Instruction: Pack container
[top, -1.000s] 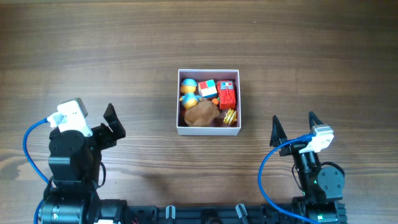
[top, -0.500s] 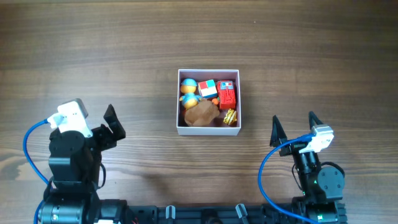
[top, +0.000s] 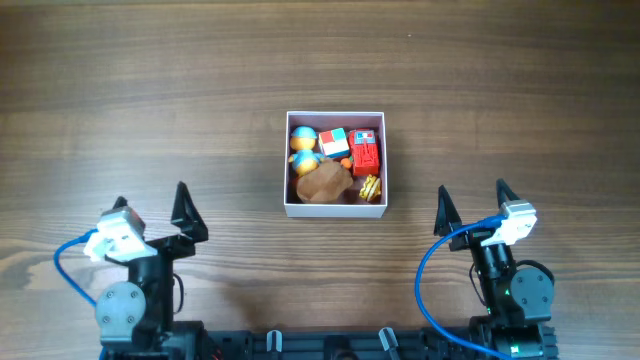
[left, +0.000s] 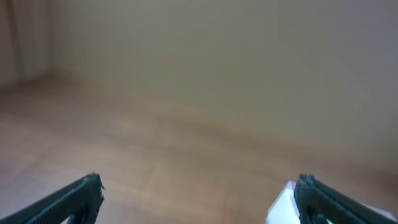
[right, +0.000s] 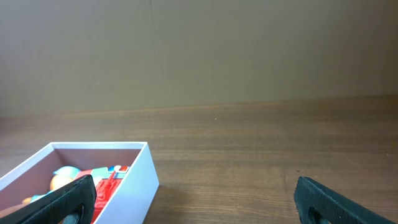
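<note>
Overhead view: I see a brown wooden table (top: 150, 80) from straight above. The container (top: 335, 210), a small square box with white walls and a pink inside, sits just right of centre frame. It holds a brown lump (top: 324, 183) at the lower left, two orange-and-blue balls (top: 303, 134) stacked along the left wall, a white-and-red cube (top: 333, 141) beside them, a red toy (top: 366, 155) at the upper right and a small yellow toy (top: 370, 186) below it. My left gripper (top: 150, 192) is at the lower left of the frame, fingers spread apart and holding nothing. My right gripper (top: 470, 186) is at the lower right, fingers likewise spread and holding nothing. Both are well apart from the container.

Left wrist view: the picture is blurred. The left gripper (left: 199, 186) shows two dark fingertips in the bottom corners, wide apart, above the wood surface. A white corner (left: 283, 202) sits by the right-hand fingertip; it is too blurred for me to name.

Right wrist view: the right gripper (right: 196, 186) shows its fingertips in the bottom corners, wide apart. The container (right: 140, 180) lies in the lower left of the frame, with the red toy (right: 106, 183) and one orange ball (right: 62, 180) visible inside.
</note>
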